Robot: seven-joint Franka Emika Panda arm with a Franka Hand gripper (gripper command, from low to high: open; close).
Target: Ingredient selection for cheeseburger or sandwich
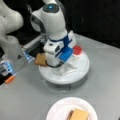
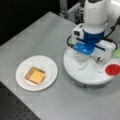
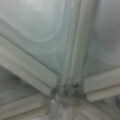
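Grey table: arm hides the claw inside white tray.

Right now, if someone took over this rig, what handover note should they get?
Gripper: down low over the white divided tray, near its centre ribs; the jaws are fully open and hold nothing.
On the paper plate: a tan bread square with a yellow cheese square lying on top of it.
At the tray: a red disc, a green piece at its far edge, and another tan bread square beside the arm in a front view.
Done: bread base and cheese are stacked.
Left: no top bread on the stack yet; no patty visible.
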